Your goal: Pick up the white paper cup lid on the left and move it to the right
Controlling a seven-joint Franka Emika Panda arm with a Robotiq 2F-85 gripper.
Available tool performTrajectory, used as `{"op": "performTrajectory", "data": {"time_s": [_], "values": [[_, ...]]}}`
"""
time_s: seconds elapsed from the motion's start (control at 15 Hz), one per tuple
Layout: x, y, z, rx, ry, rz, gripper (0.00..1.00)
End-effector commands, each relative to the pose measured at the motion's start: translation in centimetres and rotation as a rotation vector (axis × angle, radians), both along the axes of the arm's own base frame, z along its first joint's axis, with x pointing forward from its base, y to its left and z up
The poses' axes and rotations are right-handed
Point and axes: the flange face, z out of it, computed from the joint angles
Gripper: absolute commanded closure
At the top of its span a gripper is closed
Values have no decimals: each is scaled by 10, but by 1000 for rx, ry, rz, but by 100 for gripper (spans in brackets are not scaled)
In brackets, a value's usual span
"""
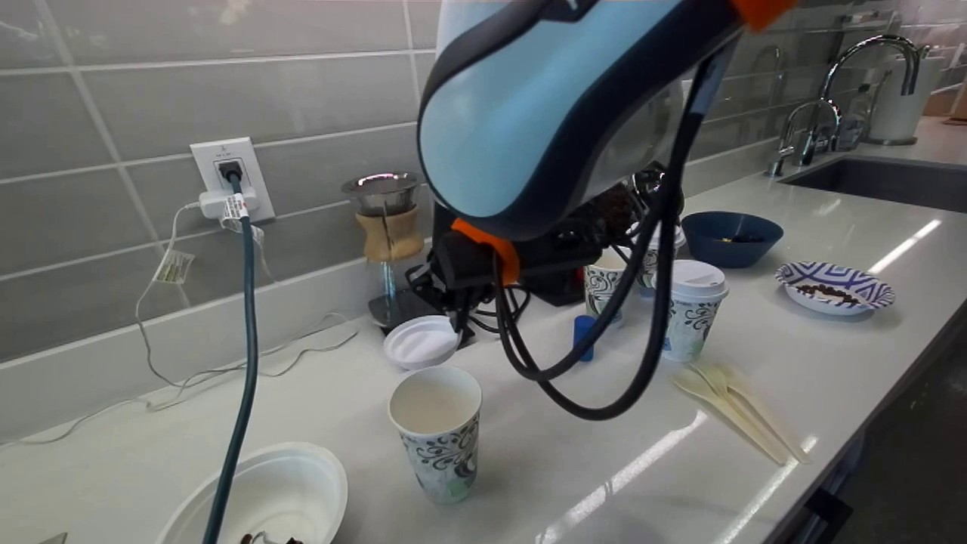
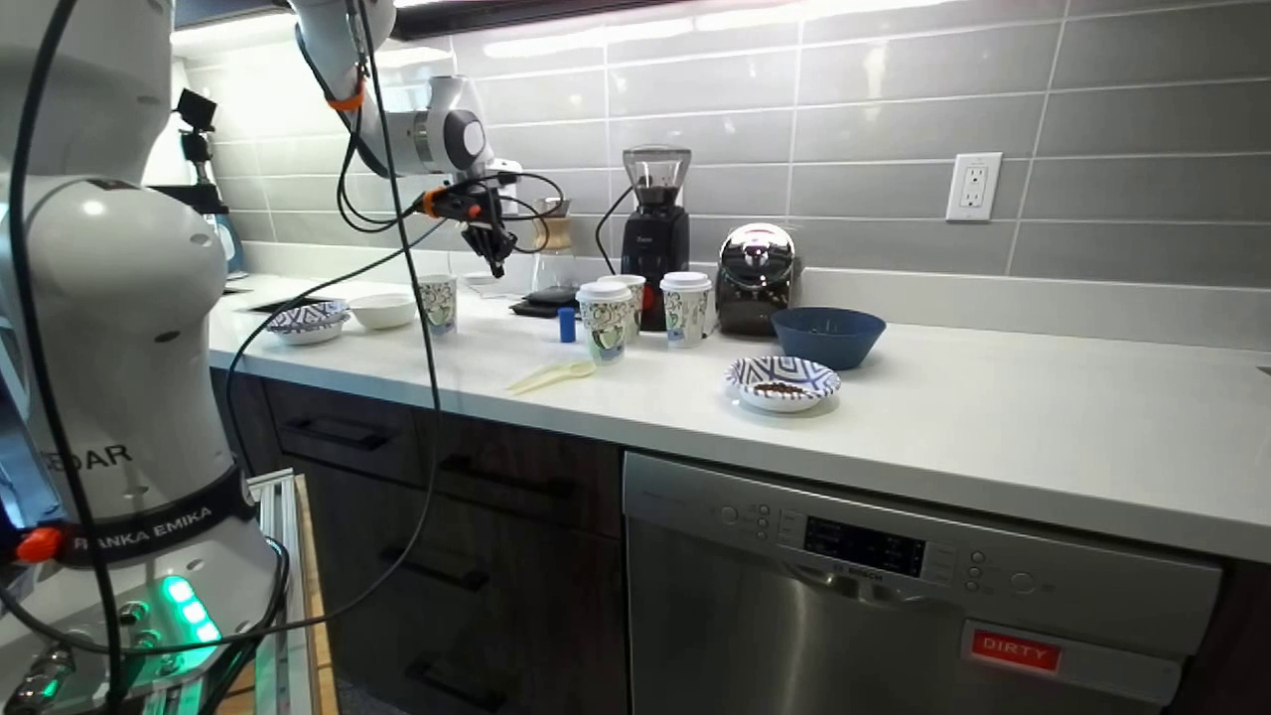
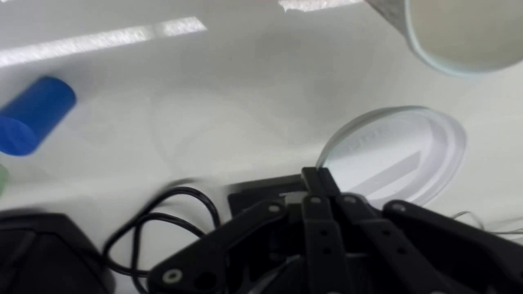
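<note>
Glossy white countertop (image 1: 529, 453), left stretch: gripper (image 3: 317, 168) narrow, apparently pinching the white paper cup lid (image 1: 421, 344) by its right rim. So shallow a hold may slip; low rightward travel may topple the lidded patterned paper cup (image 1: 693, 313).

Free: bare countertop (image 3: 196, 126) right of white paper cup lid (image 1: 419, 343), up to blue cylinder (image 3: 47, 102). Obstacles: pour-over carafe (image 1: 391, 237) behind lid; open patterned paper cup (image 1: 446, 461) before it.
</note>
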Motion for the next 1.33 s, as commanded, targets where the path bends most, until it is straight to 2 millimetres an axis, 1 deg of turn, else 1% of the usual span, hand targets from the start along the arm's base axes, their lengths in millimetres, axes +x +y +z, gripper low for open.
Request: {"op": "performTrajectory", "data": {"time_s": [0.0,0.33,0.53,0.73,0.93,1.07,1.27], "values": [[-24,-44,5,4,-4,-190,100],[-47,-94,0,-15,-4,-461,100],[-60,-116,-7,-32,1,-569,100],[-73,-131,-18,-41,14,-633,100],[-83,-141,-28,-51,22,-671,100],[-86,-147,-33,-56,12,-680,100],[-87,-152,-44,-84,-5,-633,100]]}}
